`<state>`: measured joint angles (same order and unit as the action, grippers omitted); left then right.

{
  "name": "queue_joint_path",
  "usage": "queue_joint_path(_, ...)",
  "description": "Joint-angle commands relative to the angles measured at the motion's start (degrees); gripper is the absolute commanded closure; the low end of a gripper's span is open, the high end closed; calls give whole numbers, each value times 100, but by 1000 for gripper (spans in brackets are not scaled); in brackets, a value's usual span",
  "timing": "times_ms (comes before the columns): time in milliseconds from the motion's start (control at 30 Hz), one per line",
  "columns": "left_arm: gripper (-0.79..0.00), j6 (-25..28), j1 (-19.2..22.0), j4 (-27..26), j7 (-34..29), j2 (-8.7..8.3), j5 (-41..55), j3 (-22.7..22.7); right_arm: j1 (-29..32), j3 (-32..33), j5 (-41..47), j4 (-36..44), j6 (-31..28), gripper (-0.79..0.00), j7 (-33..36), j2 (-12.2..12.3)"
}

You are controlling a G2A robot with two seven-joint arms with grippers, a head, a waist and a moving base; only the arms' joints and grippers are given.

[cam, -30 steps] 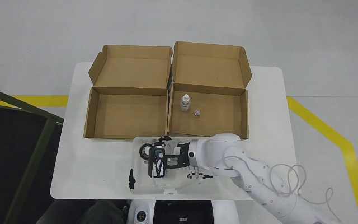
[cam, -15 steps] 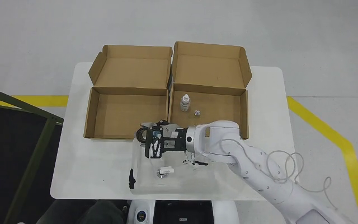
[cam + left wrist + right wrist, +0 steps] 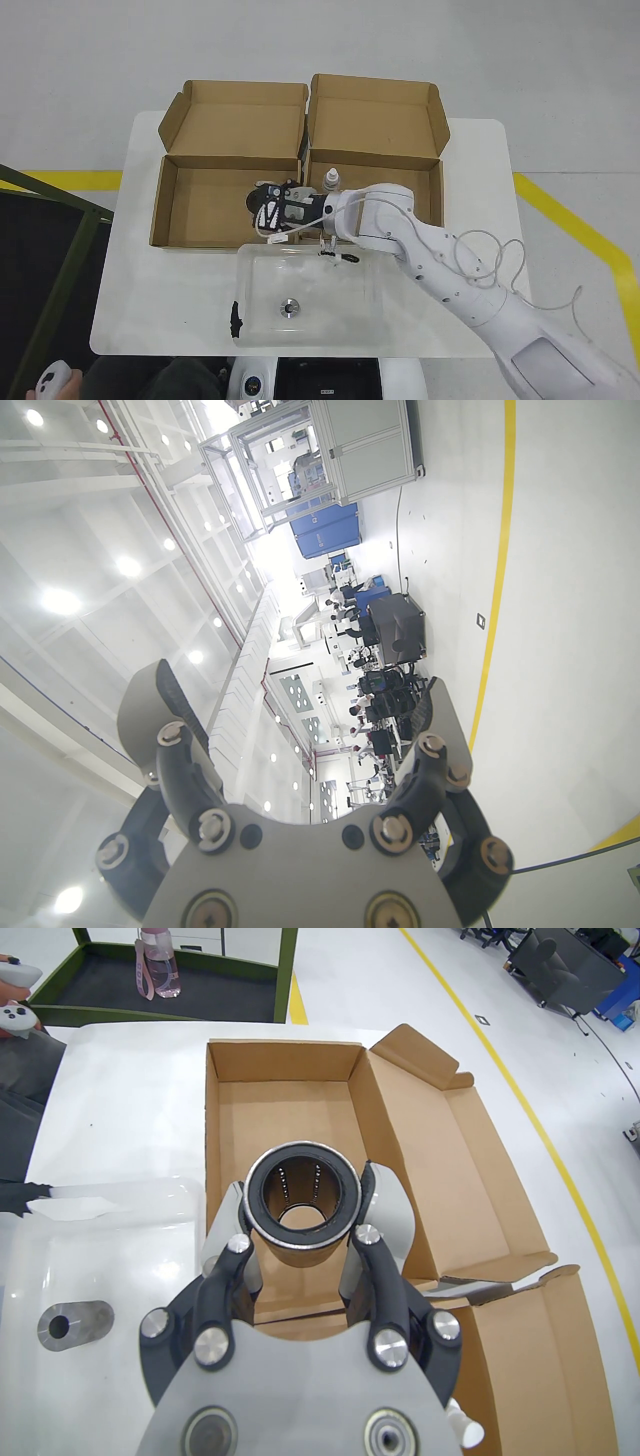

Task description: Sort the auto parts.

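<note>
Black-rimmed linear bearing [image 3: 302, 1228] sits clamped between the closed fingers of the right gripper [image 3: 303, 1188], above the near end of the left cardboard box [image 3: 285, 1118], beside the clear tray [image 3: 125, 1208]. Better to lower it well inside before letting go, lest it roll. Left gripper [image 3: 297, 687] gapes wide, empty.
</note>
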<state>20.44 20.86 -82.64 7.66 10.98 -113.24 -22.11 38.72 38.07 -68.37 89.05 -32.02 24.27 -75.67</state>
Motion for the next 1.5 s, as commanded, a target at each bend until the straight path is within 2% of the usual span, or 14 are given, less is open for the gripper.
queue_joint_path(0, -785, 0, 0, 0, 0, 0, 0, 0, -133, -46, 7, -131, 26, 0, 31, -53)
queue_joint_path(400, -785, 0, 0, 0, 0, 0, 0, 0, -765, -406, 135, -1311, 247, 0, 18, -447)
queue_joint_path(767, -785, 0, 0, 0, 0, 0, 0, 0, -992, -602, 138, -2145, 300, 0, -205, -735)
queue_joint_path(1367, -785, 0, 0, 0, 0, 0, 0, 0, -694, -490, 24, -2454, 138, -9, -543, -855)
queue_joint_path(1467, -785, 0, 0, 0, 0, 0, 0, 0, -647, -442, -21, -2476, 117, -95, -509, -852)
